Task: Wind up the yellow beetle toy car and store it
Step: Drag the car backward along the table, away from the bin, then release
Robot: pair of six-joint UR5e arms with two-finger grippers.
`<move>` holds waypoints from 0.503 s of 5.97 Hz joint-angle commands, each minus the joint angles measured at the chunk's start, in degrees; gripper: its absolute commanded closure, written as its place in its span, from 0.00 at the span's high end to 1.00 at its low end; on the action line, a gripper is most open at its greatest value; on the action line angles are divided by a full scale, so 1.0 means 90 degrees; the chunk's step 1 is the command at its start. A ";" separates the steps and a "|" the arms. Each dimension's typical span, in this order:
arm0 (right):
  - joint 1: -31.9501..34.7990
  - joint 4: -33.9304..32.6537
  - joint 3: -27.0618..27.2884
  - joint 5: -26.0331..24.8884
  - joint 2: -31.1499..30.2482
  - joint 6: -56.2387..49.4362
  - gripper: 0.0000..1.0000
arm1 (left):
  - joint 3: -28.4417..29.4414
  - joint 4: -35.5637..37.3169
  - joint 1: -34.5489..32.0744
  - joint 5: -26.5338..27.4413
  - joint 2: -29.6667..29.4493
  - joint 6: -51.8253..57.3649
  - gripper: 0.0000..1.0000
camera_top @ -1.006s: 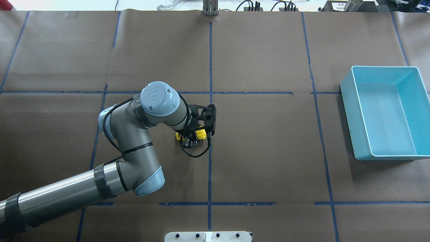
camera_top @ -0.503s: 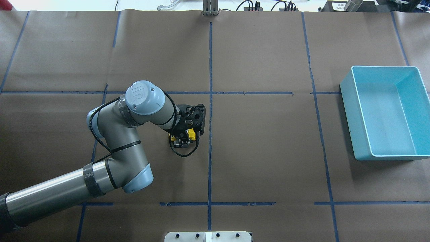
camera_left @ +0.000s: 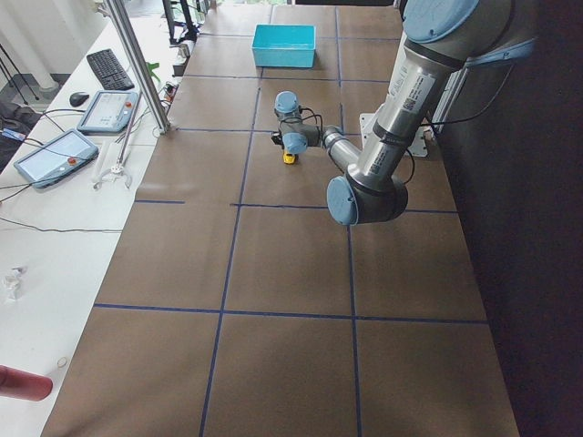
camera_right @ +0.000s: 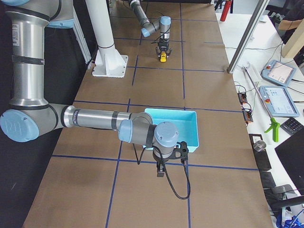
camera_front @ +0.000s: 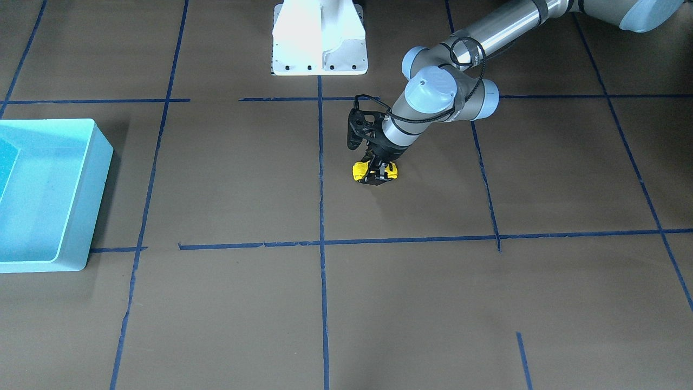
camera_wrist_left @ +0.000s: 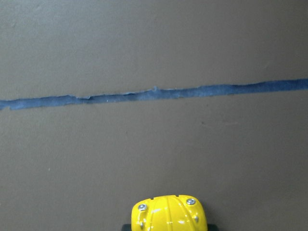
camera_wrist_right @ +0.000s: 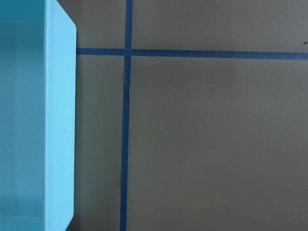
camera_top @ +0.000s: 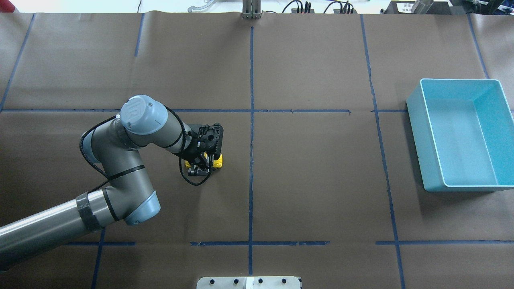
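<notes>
Watching the left gripper (camera_top: 202,163): it's clamping the yellow beetle toy car (camera_top: 217,161) across the body, fingers pinched in on both flanks, and it's dragging the car straight away from the light blue bin (camera_top: 415,132). Over the last second the car is ending up clearly farther from the bin. It was sitting almost against the blue tape line (camera_top: 251,180) on the side away from the bin, and now a strip of bare brown paper (camera_top: 237,192) is showing between car and line. The arm's elbow and wrist are folding back with it, so the whole thing is travelling as one unit with no slip that I can see. The left wrist view is showing the car's nose (camera_wrist_left: 169,214) and two headlights pointing at that tape line, so I'm reading the nose as facing the bin and the car as going backwards, wheels apparently down on the paper. That looks like the pull-back wind-up stroke, not the storing move. Storing isn't started: the bin is sitting well apart with nothing in it. The right gripper (camera_right: 161,174) is hanging just beside the bin's near wall, and I can't tell how its jaws are standing.
</notes>
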 commanded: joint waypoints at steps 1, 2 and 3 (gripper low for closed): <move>0.0000 0.0003 0.0003 0.0000 0.0005 -0.0003 1.00 | -0.0071 -0.0562 -0.0255 -0.0357 0.0484 -0.0001 0.00; 0.0000 0.0003 -0.0007 0.0039 0.0005 -0.0003 1.00 | -0.0187 -0.0778 -0.0295 -0.0378 0.0738 -0.0001 0.00; 0.0000 0.0003 -0.0007 0.0088 0.0005 0.0007 1.00 | -0.0276 -0.1022 -0.0305 -0.0369 0.1011 -0.0001 0.01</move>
